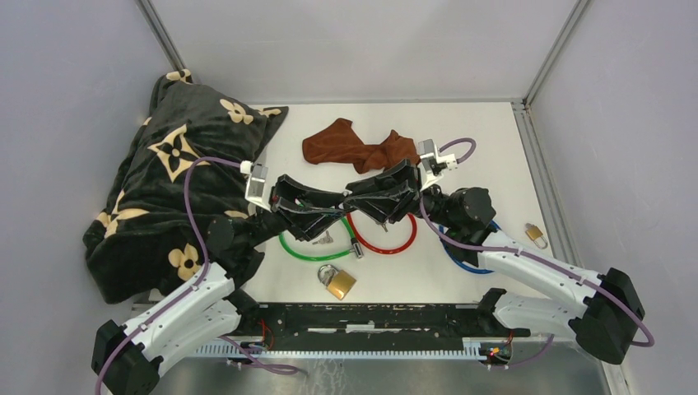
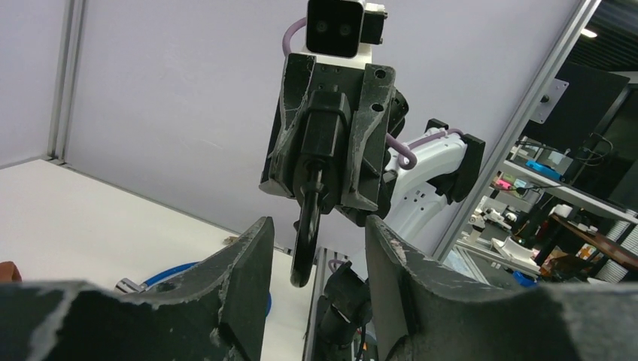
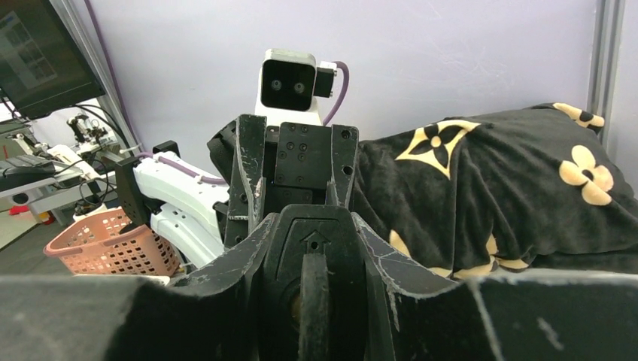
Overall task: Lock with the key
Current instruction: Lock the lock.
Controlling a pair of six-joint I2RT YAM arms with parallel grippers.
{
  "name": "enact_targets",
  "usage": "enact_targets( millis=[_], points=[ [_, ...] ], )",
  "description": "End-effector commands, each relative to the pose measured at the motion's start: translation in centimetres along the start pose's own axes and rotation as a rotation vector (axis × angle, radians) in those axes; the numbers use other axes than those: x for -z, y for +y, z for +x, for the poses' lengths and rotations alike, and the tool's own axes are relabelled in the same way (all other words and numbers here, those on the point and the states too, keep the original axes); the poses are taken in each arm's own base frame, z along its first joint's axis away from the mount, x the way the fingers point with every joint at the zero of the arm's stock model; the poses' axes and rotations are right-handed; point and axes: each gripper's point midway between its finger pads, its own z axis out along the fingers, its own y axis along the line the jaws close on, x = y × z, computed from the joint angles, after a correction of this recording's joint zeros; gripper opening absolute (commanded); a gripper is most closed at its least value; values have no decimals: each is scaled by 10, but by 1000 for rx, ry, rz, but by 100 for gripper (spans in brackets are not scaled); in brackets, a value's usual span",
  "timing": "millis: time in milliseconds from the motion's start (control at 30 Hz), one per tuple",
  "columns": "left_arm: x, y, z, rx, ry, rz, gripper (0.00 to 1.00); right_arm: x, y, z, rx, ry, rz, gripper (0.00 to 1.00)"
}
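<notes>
My right gripper [image 3: 314, 226] is shut on a black lock [image 3: 331, 241] with an arrow moulded on its face, held up above the middle of the table. A flat black key head [image 2: 307, 241] sticks out of the lock towards my left gripper. In the right wrist view the key [image 3: 314, 308] stands edge-on in front of a brass keyhole. My left gripper [image 2: 316, 226] faces the right one with its jaws on either side of the key head, a gap showing on both sides. In the top view the two grippers [image 1: 336, 210] [image 1: 364, 202] meet tip to tip and hide the lock.
Green [image 1: 300, 247], red [image 1: 395, 239] and blue [image 1: 461, 259] cable loops lie under the grippers. A brass padlock [image 1: 337, 281] sits near the front edge and a smaller one [image 1: 536, 235] at the right. A brown cloth [image 1: 354, 148] lies behind, a black flowered blanket [image 1: 181, 181] on the left.
</notes>
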Motion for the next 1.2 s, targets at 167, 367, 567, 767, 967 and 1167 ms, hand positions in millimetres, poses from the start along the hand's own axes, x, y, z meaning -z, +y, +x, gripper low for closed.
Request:
enact_targets(
  millis=[167,367,567,767,967,1167],
  points=[
    [0,-6,-6,7,-38,15,46,-10,21,-35,39,-153,-76,0],
    [3,-3,-4,-8,-36,-1,41,-15,23,-34,26,-158,-95,0],
    [3,-7,-12,-60,-62,8,2,-15,24,-25,0,-143,-94,0],
    [15,11,6,-167,74,-103,2,-3,9,4,119,112,-50,59],
    [34,-9,23,-286,258,-31,2,42,-12,32,243,423,17,98],
    [47,-10,44,-345,422,17,2,68,-6,59,208,602,-97,98]
  ],
)
